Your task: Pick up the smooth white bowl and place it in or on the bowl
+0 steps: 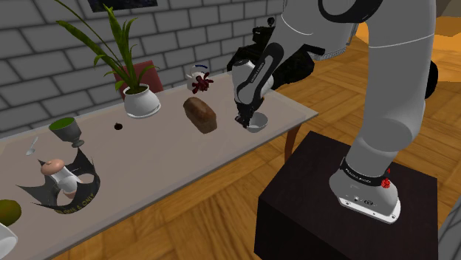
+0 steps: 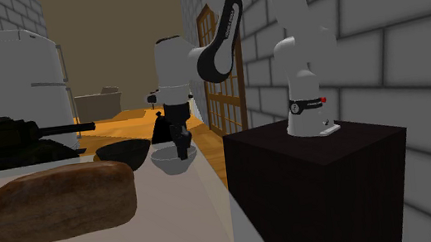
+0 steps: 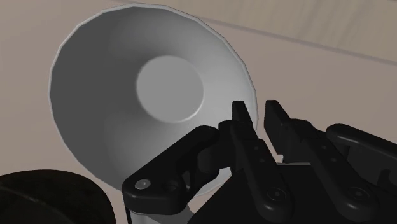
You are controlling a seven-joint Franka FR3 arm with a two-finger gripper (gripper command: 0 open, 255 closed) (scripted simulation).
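Grasp step. Gripper [image 3: 257,113] narrowed onto the rim of the pale white bowl [image 3: 146,83], one finger inside, one outside; not yet clamped. Bowl sits empty on the table [image 1: 162,159], near the stand-side edge. Dark bowl [image 2: 123,154] just beside it, contents not visible. Next: clamp, lift clear, short carry over the dark bowl, lower level.

Upright smooth white bowl [image 3: 127,95]: shallow flared wall, flat round base, just beside black bowl [image 2: 124,154]. Black bowl: upright, rounded.
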